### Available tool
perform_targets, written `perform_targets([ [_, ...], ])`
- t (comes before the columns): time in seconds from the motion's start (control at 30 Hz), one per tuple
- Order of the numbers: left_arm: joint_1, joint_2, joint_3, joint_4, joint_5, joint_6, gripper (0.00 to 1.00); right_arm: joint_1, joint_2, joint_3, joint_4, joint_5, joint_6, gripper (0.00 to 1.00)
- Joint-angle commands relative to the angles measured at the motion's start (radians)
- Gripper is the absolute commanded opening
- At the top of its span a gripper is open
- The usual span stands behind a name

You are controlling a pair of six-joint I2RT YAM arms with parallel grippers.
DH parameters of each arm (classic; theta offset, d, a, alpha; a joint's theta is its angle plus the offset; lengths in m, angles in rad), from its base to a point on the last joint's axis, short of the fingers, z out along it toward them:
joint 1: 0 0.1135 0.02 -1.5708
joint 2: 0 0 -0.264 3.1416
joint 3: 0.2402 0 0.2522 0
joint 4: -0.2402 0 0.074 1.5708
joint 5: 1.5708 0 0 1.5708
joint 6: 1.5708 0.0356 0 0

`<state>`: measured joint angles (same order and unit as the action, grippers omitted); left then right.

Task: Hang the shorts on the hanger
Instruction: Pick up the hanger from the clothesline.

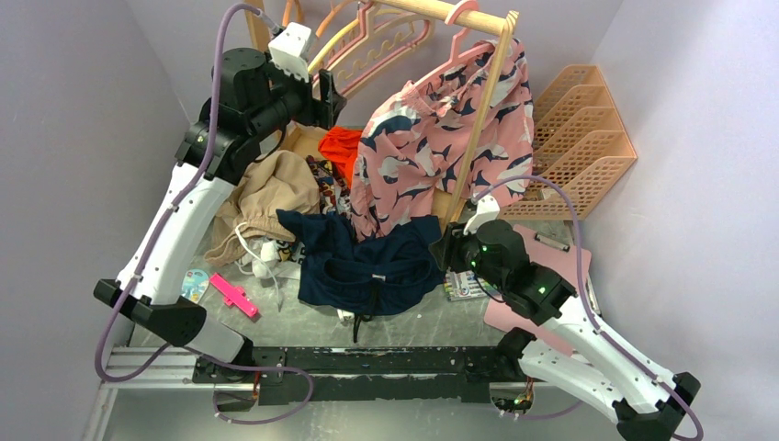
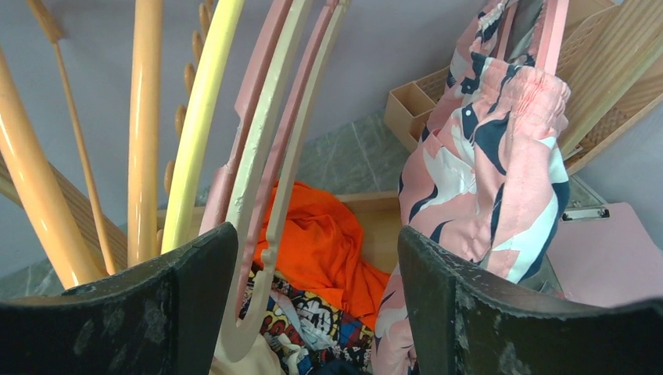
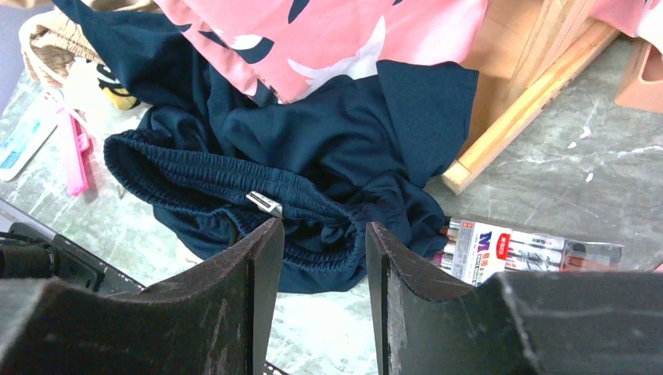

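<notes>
I'm risking clamping the pink hanger [image 2: 249,109] beside the cream hanger [image 2: 238,340] between my spread left fingers [image 2: 188,297], while my right fingers [image 3: 250,289] are hovering parted above the shorts [image 3: 328,133].

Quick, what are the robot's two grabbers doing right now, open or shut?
Left gripper: open, holding nothing.
Right gripper: open, holding nothing, close to the dark navy blue fabric shorts.

Pink shorts [image 1: 432,156] (printed) are hung on the rack [image 1: 502,41]; an orange cloth [image 1: 342,147] is heaped under it, pens [image 3: 524,250] at its foot.
</notes>
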<state>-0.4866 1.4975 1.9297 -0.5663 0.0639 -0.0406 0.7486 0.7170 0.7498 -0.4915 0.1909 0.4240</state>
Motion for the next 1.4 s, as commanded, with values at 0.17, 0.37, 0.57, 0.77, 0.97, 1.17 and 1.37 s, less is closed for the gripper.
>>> perform_targets([
  [0.17,0.011,0.021,0.006,0.001,0.097,0.003,0.78,-0.004,0.001,0.02,0.008,0.001,-0.018,0.47],
  [0.37,0.011,0.036,0.018,-0.01,0.128,-0.001,0.77,-0.004,0.008,0.03,0.008,-0.002,-0.021,0.47],
  [0.57,0.012,0.034,0.013,-0.005,0.147,-0.007,0.77,-0.005,0.002,0.022,0.007,0.002,-0.019,0.47],
  [0.77,0.011,0.018,0.013,0.005,0.115,-0.009,0.75,-0.004,-0.002,0.02,0.006,0.0,-0.014,0.47],
  [0.97,0.011,-0.045,0.014,0.041,0.099,-0.015,0.79,-0.004,-0.001,0.018,0.007,-0.001,-0.014,0.47],
  [1.17,0.011,-0.057,0.017,0.032,0.035,-0.009,0.81,-0.003,0.011,0.022,0.02,-0.01,-0.012,0.47],
  [1.37,0.012,-0.038,0.012,0.005,0.019,-0.011,0.81,-0.003,0.009,0.019,0.019,-0.01,-0.011,0.47],
])
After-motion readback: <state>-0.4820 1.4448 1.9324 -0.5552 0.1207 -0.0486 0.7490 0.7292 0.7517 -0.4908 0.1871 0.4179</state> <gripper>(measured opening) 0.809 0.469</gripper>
